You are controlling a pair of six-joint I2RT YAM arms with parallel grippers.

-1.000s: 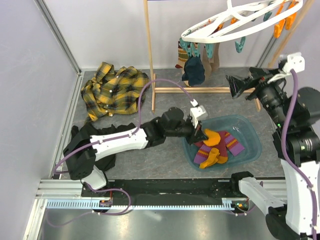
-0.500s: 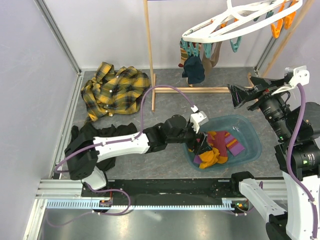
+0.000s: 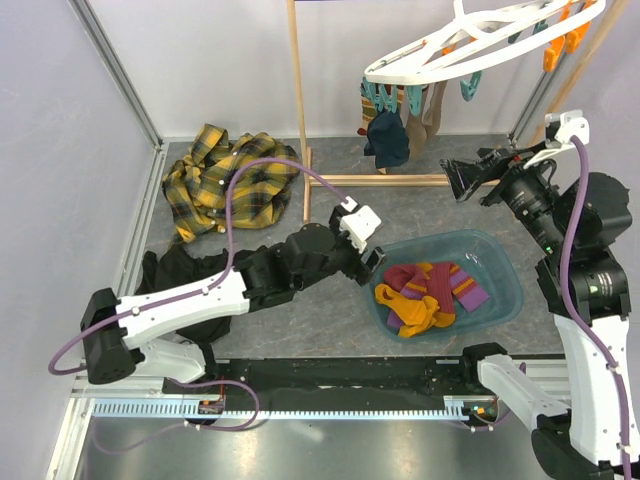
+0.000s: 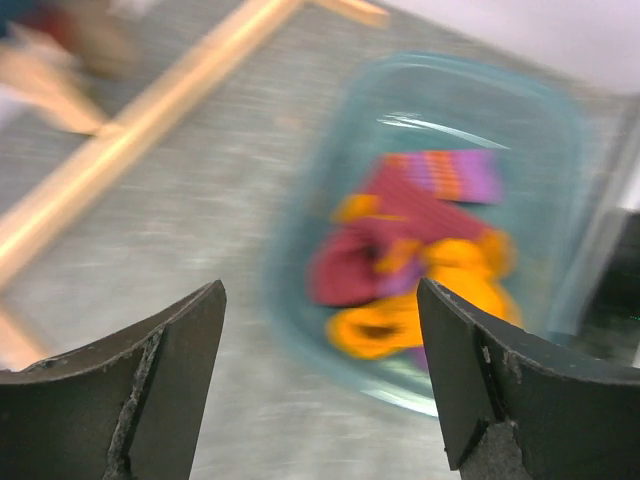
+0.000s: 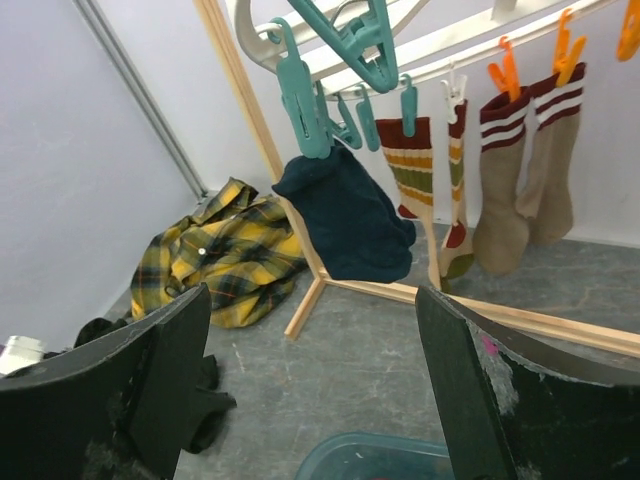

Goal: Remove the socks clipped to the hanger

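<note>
From above, my left hand [image 3: 369,264] hangs wide open and empty just left of the blue tub [image 3: 506,262]; the tub sits on the table [image 3: 440,212] and holds a heap of loose socks [image 3: 428,292], maroon, orange and purple; my right hand [image 3: 464,180] is raised, open and empty, pointing towards the wooden stand [image 3: 299,110]; the white hanger [image 3: 470,45] tilts overhead with a navy sock [image 3: 388,140] clipped below its left end; a plaid shirt [image 3: 225,180] and a black garment [image 3: 168,272] lie well to the left.

At my left wrist the picture is blurred; both fingers [image 4: 150,390] stand far apart with nothing between them; the tub and its loose socks lie ahead, a wooden bar [image 4: 150,130] to the left.

At my right wrist the fingers [image 5: 140,400] are spread wide, gripping nothing; ahead, teal clips [image 5: 300,100] hold the navy sock beside a striped sock [image 5: 410,165]; orange clips [image 5: 505,70] hold two beige socks [image 5: 520,180] further right; the plaid shirt lies behind on the table.
</note>
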